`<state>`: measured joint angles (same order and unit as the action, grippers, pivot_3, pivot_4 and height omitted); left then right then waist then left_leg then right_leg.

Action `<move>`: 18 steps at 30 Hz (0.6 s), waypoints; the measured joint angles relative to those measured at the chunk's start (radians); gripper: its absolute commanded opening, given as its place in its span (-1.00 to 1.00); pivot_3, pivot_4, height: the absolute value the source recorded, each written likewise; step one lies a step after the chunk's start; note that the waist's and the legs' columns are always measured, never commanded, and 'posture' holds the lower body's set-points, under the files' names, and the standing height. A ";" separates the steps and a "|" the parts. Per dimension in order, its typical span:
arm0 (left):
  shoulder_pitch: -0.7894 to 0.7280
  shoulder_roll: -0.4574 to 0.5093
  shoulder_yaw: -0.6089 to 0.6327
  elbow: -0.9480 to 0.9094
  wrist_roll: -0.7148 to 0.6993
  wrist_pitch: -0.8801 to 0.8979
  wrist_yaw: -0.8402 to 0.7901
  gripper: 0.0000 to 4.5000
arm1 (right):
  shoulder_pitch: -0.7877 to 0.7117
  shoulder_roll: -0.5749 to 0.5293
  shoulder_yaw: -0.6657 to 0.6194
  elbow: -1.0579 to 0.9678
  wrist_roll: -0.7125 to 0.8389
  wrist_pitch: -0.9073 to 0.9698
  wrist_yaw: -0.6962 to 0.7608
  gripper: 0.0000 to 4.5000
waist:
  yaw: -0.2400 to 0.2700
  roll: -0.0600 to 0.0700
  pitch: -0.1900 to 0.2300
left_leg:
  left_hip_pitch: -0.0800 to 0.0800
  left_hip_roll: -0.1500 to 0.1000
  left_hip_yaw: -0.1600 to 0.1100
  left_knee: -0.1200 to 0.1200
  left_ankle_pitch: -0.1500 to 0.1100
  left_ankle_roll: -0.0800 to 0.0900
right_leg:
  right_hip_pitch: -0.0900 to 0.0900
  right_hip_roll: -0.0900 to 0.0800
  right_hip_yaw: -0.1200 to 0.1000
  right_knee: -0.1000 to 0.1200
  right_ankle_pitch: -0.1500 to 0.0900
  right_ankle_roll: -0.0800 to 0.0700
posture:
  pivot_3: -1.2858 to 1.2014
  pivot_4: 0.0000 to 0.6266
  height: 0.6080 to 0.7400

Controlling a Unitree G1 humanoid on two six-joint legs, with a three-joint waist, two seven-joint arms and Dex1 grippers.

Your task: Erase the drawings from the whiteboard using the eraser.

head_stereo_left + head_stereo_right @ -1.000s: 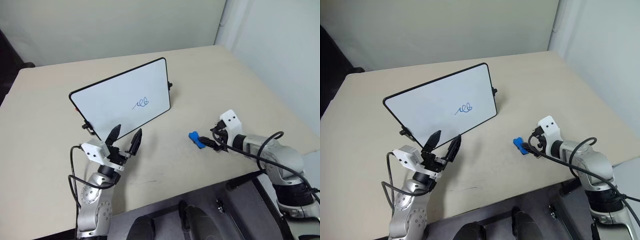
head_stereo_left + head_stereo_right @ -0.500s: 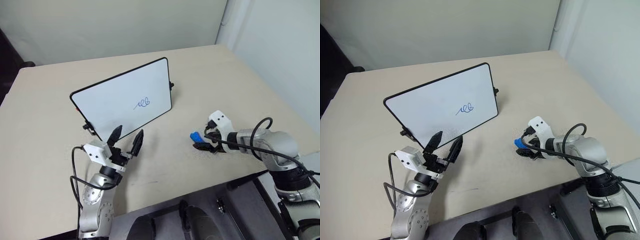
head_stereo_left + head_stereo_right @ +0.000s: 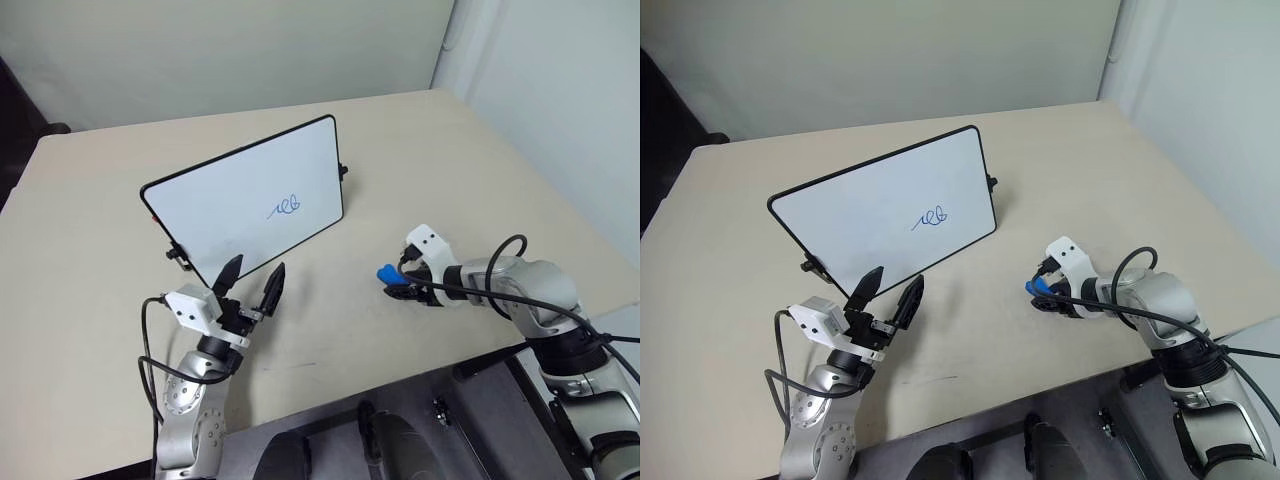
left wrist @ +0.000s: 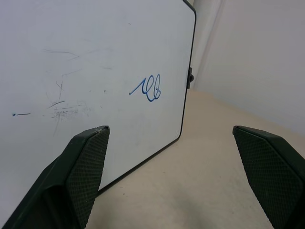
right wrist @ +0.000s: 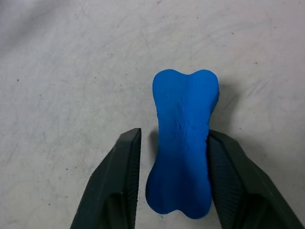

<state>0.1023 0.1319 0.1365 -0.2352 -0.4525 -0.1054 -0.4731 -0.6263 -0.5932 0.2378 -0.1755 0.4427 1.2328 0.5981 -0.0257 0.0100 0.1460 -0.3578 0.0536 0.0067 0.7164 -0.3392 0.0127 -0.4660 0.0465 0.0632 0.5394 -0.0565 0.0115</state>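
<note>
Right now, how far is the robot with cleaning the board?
Nothing is erased yet: the drawings are whole on the whiteboard. In hand: the right gripper has its fingers on both sides of the eraser, which lies on the table; one finger touches it, the other shows a thin gap. The left gripper hovers open before the board. Left: lift the eraser, carry it over, wipe.

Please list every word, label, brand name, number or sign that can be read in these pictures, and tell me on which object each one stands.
There is no readable text.
Blue looping marker scribble on the large white rectangular whiteboard with a thin black rim: a drawing, no letters or numbers to read.
Faint grey smudges on the same board: old wipe marks, not legible.
Small bright blue bone-shaped eraser: no label or brand.
</note>
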 measured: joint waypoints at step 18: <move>0.016 -0.002 0.001 -0.012 -0.002 -0.001 0.004 1.00 | 0.011 -0.036 0.047 -0.017 -0.014 -0.071 0.065 -0.81 | 0.000 0.000 0.000 | 0.000 0.000 0.000 0.000 0.000 0.000 | 0.000 0.000 0.000 0.000 0.000 0.000 | 0.03 -0.52 1.00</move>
<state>0.1185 0.1304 0.1371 -0.2469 -0.4541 -0.1062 -0.4696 -0.6156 -0.6289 0.2852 -0.1928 0.4284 1.1618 0.6636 -0.0258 0.0100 0.1460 -0.3578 0.0537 0.0068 0.7164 -0.3392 0.0127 -0.4661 0.0468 0.0634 0.5393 -0.0566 0.0115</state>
